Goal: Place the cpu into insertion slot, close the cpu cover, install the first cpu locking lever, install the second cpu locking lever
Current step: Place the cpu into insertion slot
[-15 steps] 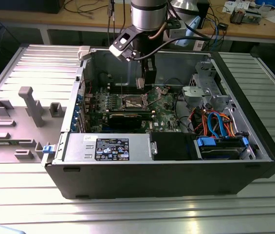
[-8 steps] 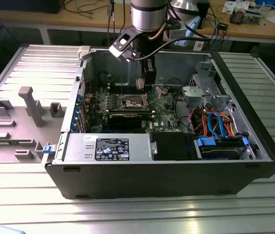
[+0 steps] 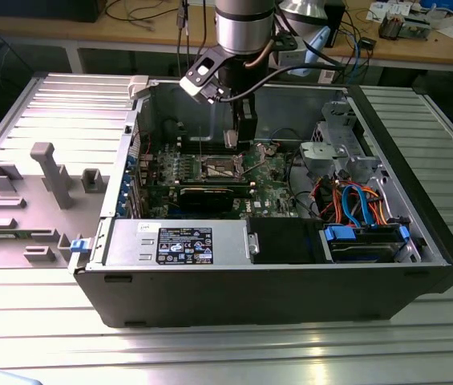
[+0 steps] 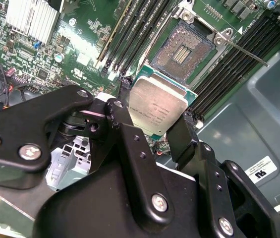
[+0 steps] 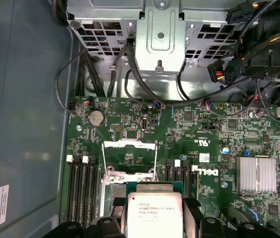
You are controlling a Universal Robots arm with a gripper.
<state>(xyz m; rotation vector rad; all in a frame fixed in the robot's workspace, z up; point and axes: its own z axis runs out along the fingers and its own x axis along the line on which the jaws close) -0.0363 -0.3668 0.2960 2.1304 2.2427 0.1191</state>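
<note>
Two black jaws are closed on opposite edges of the cpu, holding it near the insertion slot but apart from it; in the exterior view this sits at the upper middle of the frame. The slot lies uncovered, dark centre showing. Seating well likely needs the cpu level, edges squared to the slot's rim, lowered without sliding.
</note>
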